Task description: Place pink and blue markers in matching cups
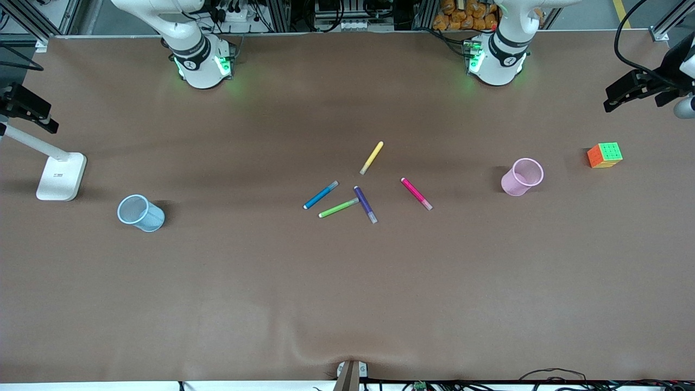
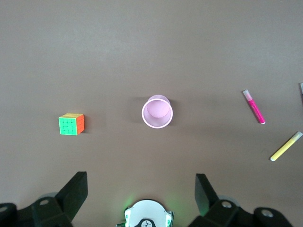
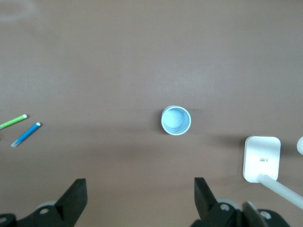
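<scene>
The pink marker [image 1: 416, 194] lies flat near the table's middle, toward the left arm's end; it also shows in the left wrist view [image 2: 253, 107]. The blue marker [image 1: 321, 195] lies flat beside it, toward the right arm's end [image 3: 25, 134]. The pale pink cup [image 1: 522, 177] stands upright toward the left arm's end [image 2: 157, 112]. The pale blue cup [image 1: 140, 213] stands upright toward the right arm's end [image 3: 176, 120]. My left gripper [image 2: 140, 189] is open and empty, high over the table by the pink cup. My right gripper [image 3: 140, 194] is open and empty, high by the blue cup.
A green pen [image 1: 339, 208], a purple pen [image 1: 365, 204] and a yellow pen [image 1: 372, 157] lie among the markers. A colour cube [image 1: 604, 155] sits beside the pink cup. A white lamp base [image 1: 61, 176] stands beside the blue cup.
</scene>
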Available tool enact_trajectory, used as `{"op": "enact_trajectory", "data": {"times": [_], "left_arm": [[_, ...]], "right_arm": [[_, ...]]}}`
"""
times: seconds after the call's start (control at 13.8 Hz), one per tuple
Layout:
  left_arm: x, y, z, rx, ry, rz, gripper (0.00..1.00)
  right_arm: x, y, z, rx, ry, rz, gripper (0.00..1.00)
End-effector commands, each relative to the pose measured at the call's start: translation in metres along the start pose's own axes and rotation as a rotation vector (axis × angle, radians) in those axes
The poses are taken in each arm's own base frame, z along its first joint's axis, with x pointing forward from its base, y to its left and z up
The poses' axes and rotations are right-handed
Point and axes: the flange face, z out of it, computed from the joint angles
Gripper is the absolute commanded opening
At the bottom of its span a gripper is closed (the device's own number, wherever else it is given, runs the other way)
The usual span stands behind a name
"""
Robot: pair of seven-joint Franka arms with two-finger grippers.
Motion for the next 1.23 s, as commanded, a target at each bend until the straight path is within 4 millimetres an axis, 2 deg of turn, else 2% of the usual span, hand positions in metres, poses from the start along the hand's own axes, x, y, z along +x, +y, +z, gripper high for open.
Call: {"op": "enact_trajectory", "data": {"times": [0.0,1.16], "left_arm": [[-0.001,0.002,0.001,0.001,-0.010,0.005,1.00],[0.003,0.006,0.027,0.004,-0.056,-0.011,1.00]], "right_arm": [[0.000,0.004,0.000,-0.007,-0.021,-0.005,1.00],[0.000,0.003,0.001,-0.005,-0.025,-0.006,1.00]]}}
